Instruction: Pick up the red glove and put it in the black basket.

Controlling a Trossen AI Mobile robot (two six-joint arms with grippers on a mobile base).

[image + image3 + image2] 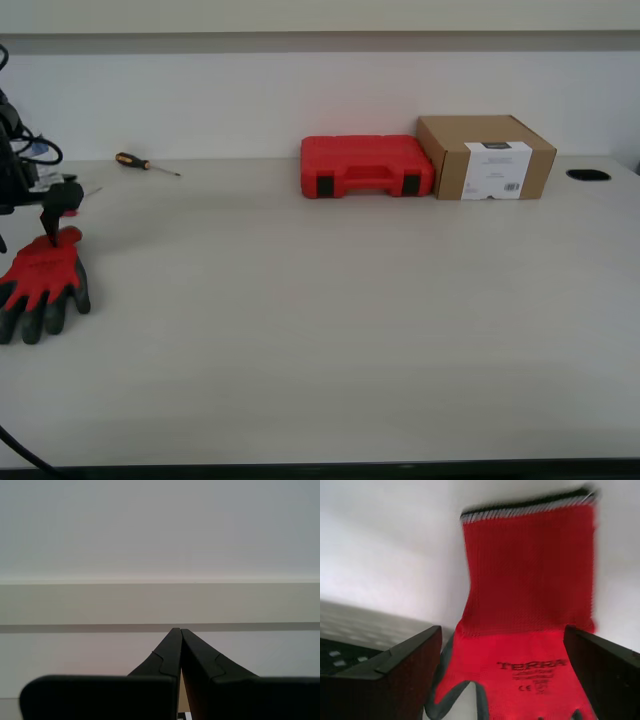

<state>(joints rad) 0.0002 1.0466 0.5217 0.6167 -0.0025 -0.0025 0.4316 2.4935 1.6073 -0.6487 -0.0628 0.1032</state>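
Note:
The red glove (42, 282) lies flat on the table near the exterior view's left edge, with its dark coated fingers toward the front. My first gripper (50, 230) hangs just above the glove's cuff end. In the first wrist view this gripper (502, 647) is open, its two dark fingers (405, 675) on either side of the red knit back (530, 580), with the name TERRA printed between them. My second gripper (179, 631) is shut on nothing and faces a pale wall. The black basket is out of view.
A red plastic case (366, 166) and a brown cardboard box (486, 157) stand at the back of the table (330, 330) against the wall. A small screwdriver (146, 165) lies at the back on the exterior view's left. A dark round hole (587, 175) sits far right.

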